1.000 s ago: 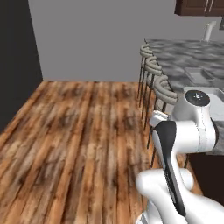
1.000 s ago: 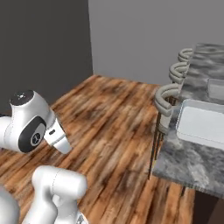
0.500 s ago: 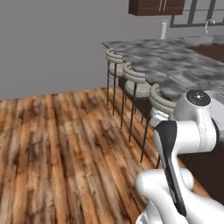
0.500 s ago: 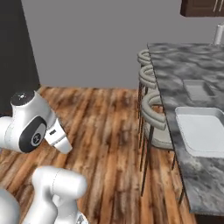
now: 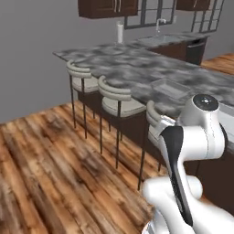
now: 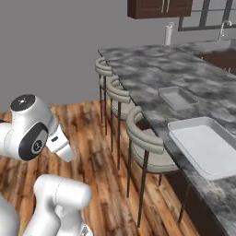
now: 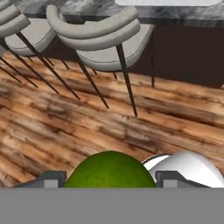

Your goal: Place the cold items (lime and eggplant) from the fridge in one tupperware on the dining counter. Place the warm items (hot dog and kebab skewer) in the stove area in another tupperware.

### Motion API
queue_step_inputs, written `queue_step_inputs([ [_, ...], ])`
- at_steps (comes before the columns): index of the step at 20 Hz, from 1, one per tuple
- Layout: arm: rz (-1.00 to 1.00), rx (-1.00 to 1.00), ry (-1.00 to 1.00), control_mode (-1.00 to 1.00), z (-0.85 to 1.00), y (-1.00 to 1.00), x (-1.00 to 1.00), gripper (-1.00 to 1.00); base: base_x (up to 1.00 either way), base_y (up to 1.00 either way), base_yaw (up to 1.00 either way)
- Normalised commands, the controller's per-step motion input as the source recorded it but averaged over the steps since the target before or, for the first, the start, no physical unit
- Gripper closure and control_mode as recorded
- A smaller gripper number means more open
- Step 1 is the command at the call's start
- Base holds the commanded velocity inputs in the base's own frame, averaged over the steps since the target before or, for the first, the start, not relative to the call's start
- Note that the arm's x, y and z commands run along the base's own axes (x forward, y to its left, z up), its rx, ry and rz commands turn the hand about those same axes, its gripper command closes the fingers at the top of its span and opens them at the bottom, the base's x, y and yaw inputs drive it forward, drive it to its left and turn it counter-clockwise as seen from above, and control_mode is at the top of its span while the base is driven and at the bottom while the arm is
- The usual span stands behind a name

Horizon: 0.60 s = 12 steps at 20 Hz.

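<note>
One lime (image 7: 109,169) sits between the two dark fingertips at the bottom of the hand view, its green round top filling the gap from one tip to the other, so the gripper (image 7: 109,177) is grasping the lime and carrying it above the wood floor (image 7: 52,131). Ahead of the hand stand the stools (image 7: 98,41) tucked under the counter (image 6: 152,69). On that grey marbled top lie two shallow containers: the near tub (image 6: 205,144), large and pale, at the counter's edge, and the far tub (image 6: 177,97), smaller and greyish, a little further along; both look bare inside. By my reading the step in hand is the delivery of the first cold item, with the eggplant and both warm items yet to be handled. The next move calls for bringing the base close beside the stools, raising the hand above the counter's height, reaching over the stool backs to one tub, and letting go only once the lime hangs inside its rim. A round fruit may roll, so a low drop seems wise, and the eggplant will need the same tub.
</note>
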Motion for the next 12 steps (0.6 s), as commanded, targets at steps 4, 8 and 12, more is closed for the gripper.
queue_step_inputs([
  [4,0.0,0.0,0.0,1.0,0.0,0.0,0.0,1.0,0.9,0.66,-0.6],
  [8,0.0,0.0,0.0,1.0,0.0,0.0,0.0,1.0,0.47,0.59,-0.56],
  [12,0.0,0.0,0.0,1.0,0.0,0.0,0.0,1.0,0.43,0.57,-0.58],
])
